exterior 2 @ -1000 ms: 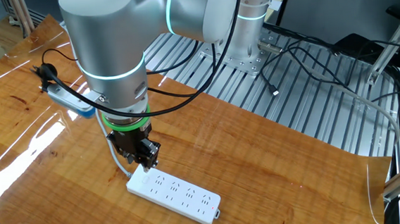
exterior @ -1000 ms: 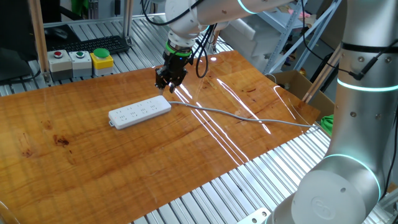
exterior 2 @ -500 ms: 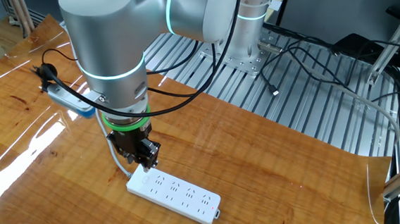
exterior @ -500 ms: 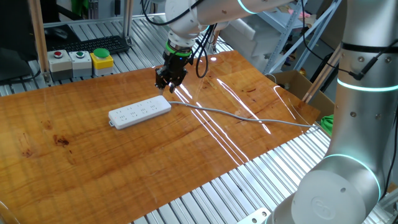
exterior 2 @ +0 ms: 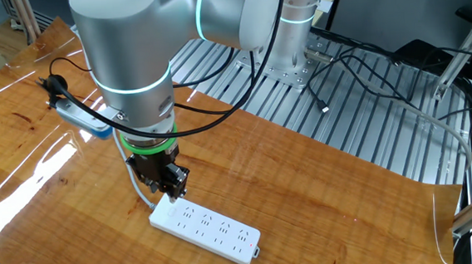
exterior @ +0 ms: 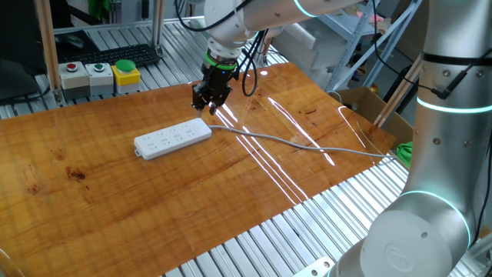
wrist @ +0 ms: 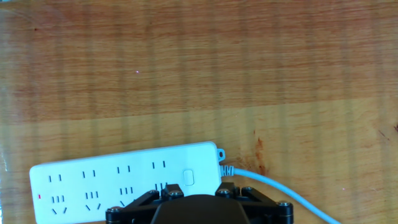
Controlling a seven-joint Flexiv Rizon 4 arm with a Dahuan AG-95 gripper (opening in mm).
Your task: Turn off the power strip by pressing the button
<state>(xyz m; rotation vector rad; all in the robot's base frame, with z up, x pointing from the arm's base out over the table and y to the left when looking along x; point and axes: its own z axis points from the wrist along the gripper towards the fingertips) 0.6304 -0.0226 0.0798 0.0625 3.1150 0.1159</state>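
Observation:
The white power strip [exterior: 173, 138] lies flat on the wooden table, its grey cable [exterior: 292, 142] trailing right. It also shows in the other fixed view [exterior 2: 205, 226] and in the hand view [wrist: 124, 180]. The button [wrist: 189, 178] is a small white switch at the strip's cable end. My gripper [exterior: 206, 102] hangs just above that cable end, pointing down, apart from the strip; it also shows in the other fixed view [exterior 2: 168, 191]. In the hand view only its black body [wrist: 196, 208] shows at the bottom edge, just below the button. The fingertips are hidden.
Grey boxes with a red button [exterior: 73, 71] and a green button [exterior: 98, 69], and a yellow-housed button [exterior: 125, 71], stand at the back left. A cardboard box [exterior: 369, 104] sits past the right table edge. A camera is mounted on the arm's wrist.

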